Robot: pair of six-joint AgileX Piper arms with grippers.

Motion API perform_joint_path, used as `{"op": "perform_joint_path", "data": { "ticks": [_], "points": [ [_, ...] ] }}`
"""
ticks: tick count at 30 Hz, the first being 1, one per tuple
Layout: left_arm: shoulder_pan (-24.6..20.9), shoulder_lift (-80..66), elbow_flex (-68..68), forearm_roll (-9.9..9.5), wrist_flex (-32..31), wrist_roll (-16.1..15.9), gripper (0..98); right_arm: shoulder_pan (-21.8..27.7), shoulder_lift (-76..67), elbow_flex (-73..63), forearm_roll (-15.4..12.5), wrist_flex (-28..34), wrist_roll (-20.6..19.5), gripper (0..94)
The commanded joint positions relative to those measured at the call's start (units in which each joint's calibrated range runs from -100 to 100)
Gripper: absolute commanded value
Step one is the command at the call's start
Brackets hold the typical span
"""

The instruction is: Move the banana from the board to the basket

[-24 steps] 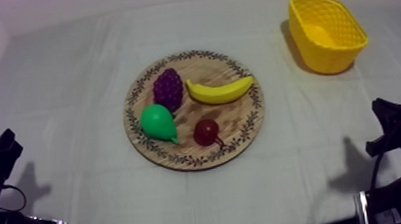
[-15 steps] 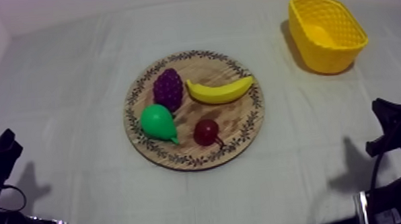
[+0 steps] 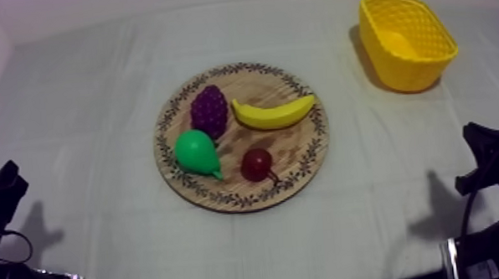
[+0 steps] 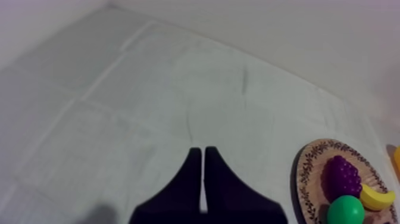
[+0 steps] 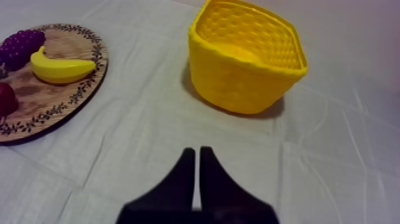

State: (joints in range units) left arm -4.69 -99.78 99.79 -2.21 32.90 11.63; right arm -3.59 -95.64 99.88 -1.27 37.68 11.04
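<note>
Bench under grey-white cloth (image 3: pixel 90 93), pale wall behind.

Right claw (image 5: pixel 197 152): fingers lying together as a narrow wedge, holding nothing, well above bare cloth, well off the wooden board (image 3: pixel 296 150) on its near right side. Left claw (image 4: pixel 203 152): same narrow wedge, holding nothing, well off the board's near left side.

Banana (image 3: pixel 273 113): flat on the board's far right part, untouched, one tip just beside the grapes (image 3: pixel 209 110). Small red fruit (image 3: pixel 257 162) is near it on the board's near side, pear (image 3: pixel 196 152) at the board's left. Yellow basket (image 3: pixel 403 72) is upright, well apart from the board, beyond its far right.

Step judged: pick not begun.

Risks:
- Fingers coming down at the grape-side tip could nudge the grapes, so a mid-body grip is safer.
- The curved skin could swing or slip in an off-centre grip.
- A low carry could clip the basket rim and shove or tip the basket.
</note>
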Motion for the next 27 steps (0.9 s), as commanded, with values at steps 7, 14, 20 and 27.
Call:
{"op": "perform_joint_path", "data": {
  "ticks": [7, 14, 20, 27],
  "points": [
    [0.02, -0.05, -0.01, 0.03, 0.00, 0.02, 0.1, 0.00, -0.03, 0.01, -0.03, -0.02, -0.88, 0.5],
    [0.02, -0.05, -0.01, 0.03, 0.00, 0.02, 0.1, 0.04, 0.19, 0.01, -0.10, -0.51, -0.08, 0.6],
    [0.02, -0.05, -0.01, 0.03, 0.00, 0.00, 0.1, 0.06, 3.34, -2.04, 0.04, -0.97, 0.98, 0.6],
    [0.02, -0.05, -0.01, 0.03, 0.00, 0.01, 0.1, 0.44, 12.08, -13.15, 0.19, 1.22, 0.87, 0.6]
  ]
}}
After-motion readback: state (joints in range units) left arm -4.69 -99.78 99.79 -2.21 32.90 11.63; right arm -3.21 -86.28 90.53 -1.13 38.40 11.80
